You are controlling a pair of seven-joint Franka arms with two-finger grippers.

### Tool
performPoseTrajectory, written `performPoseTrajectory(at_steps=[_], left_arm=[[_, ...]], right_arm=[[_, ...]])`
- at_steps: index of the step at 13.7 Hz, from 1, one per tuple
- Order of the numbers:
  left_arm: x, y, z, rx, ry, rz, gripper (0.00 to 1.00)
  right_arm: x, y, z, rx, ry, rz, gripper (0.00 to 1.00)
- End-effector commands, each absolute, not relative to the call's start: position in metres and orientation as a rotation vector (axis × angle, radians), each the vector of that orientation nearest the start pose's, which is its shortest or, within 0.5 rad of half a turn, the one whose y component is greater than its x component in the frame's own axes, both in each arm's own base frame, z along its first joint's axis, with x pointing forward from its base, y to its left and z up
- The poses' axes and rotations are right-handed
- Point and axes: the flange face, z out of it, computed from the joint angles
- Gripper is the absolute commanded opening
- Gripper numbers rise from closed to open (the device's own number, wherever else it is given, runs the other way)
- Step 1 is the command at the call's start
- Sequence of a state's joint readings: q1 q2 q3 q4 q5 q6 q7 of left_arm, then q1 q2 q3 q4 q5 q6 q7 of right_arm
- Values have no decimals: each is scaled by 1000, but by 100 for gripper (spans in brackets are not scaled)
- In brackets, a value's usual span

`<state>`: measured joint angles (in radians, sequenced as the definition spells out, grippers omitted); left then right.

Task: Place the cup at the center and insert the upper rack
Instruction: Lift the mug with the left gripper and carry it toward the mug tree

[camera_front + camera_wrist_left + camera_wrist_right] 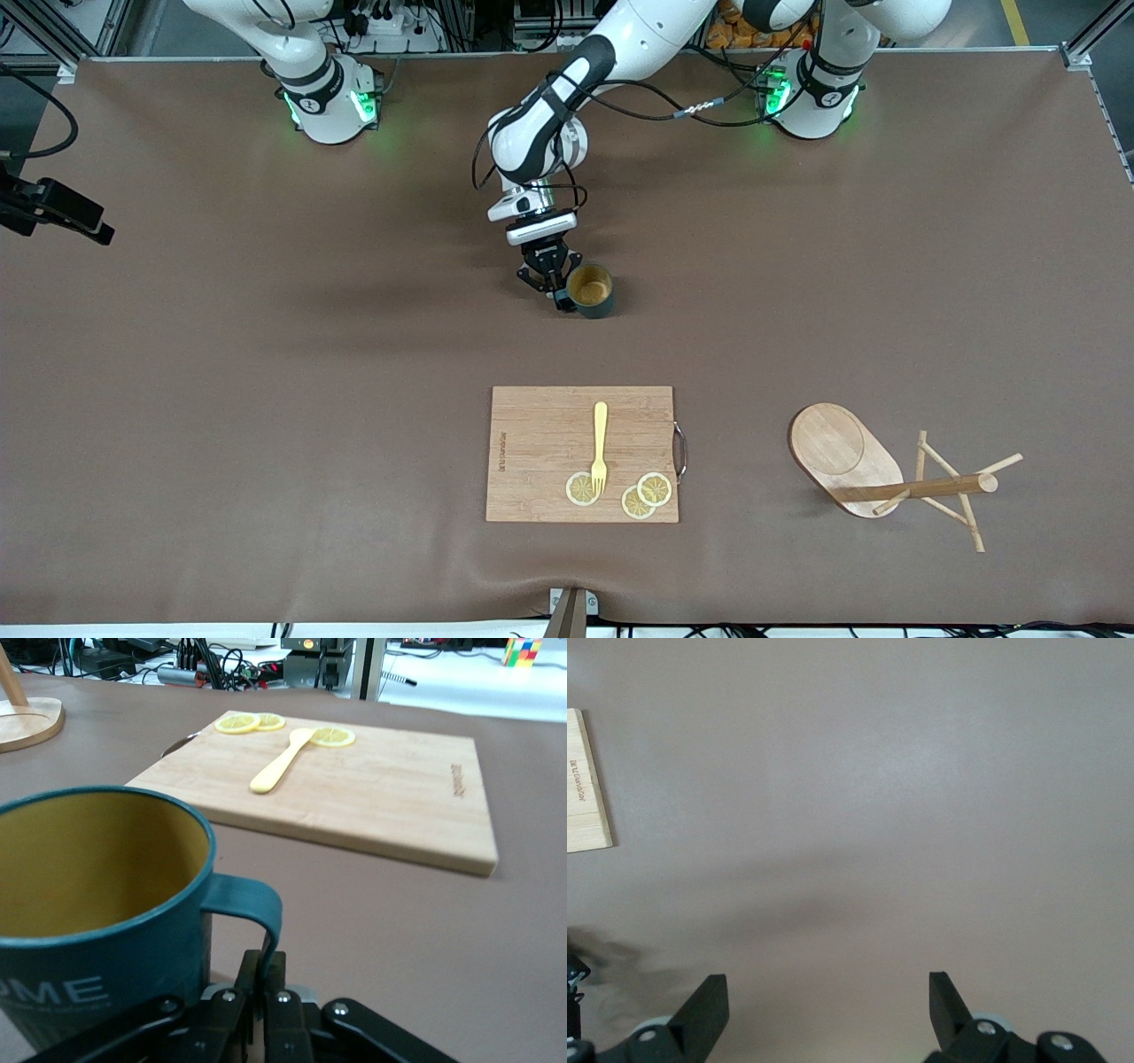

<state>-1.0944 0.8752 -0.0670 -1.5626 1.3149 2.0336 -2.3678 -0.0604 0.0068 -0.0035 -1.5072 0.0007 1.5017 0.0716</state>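
So, my left claw [560, 292] is pinched shut on the thin loop handle of the cup [592, 290], which stands upright on the desk [266, 399] near its middle, mouth up. The cup is round, one only, dark teal outside with pale lettering, mustard-yellow and matte inside; in the front view its handle points toward about eight o'clock, straight into my fingers [266, 988].

From the cup, the cutting board [582, 454] lies at six o'clock, nearer the front camera. It is one flat rectangle of pale striped wood with a small metal handle on the edge toward the left arm's end. On it lie one yellow fork [600, 446], tines toward the front camera, and three thin lemon slices [645, 496], one under the tines and two overlapping beside it.

The upper rack [886, 474] lies at about four o'clock from the cup, toward the left arm's end. It is one light wooden mug tree, standing upright: smooth oval base flat on the desk, round post rising straight up, thin slanted pegs crossing it.

My right claw [828, 1005] hangs wide open over bare brown desk, holding nothing, with one corner of the board in its view. That arm waits.
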Motion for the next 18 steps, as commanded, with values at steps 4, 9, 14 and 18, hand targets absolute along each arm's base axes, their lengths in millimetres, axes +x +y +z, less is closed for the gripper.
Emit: performPoseTrajectory(at_steps=[4,9,14,18], left_arm=[[371,-614,220,-2648,-828,-1391,0],[446,-583,318,-2658,-1133,-1225,0],[515,-525,388,-2646,-1357,-1105,0],[543,-490,432,-2627,-1596,-989,0]], right_arm=[[549,-38,649,-3131,218,24,100],[549,-38,649,-3131,216,24,100],[549,-38,650,-3131,221,22,100],[549,-38,650,-3131,221,24,100]])
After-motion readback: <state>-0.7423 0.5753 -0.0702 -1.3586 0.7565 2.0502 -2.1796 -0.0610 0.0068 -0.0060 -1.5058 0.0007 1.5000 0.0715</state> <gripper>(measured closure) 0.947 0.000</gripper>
